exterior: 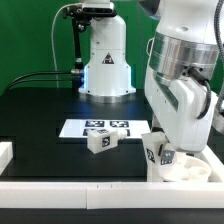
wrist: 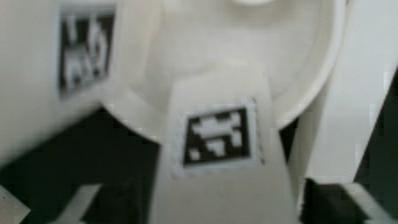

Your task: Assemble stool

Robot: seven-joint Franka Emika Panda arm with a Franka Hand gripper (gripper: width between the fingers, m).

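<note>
Exterior view — claw over the stool seat (exterior: pixel 190 170)

Leg (exterior: pixel 157 150) stood on the seat at five o'clock — likely for screwing in; claw (exterior: pixel 168 140) grip state could not be told.

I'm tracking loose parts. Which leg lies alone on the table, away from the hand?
The leg just in front of the marker board. The other leg stands on the seat under the hand.

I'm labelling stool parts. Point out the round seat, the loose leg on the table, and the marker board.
round seat (exterior: pixel 190 170), exterior view, on its rim near the rail
loose leg (exterior: pixel 100 141), exterior view, on its tagged side
marker board (exterior: pixel 75 128), exterior view, on its bare white end
</note>
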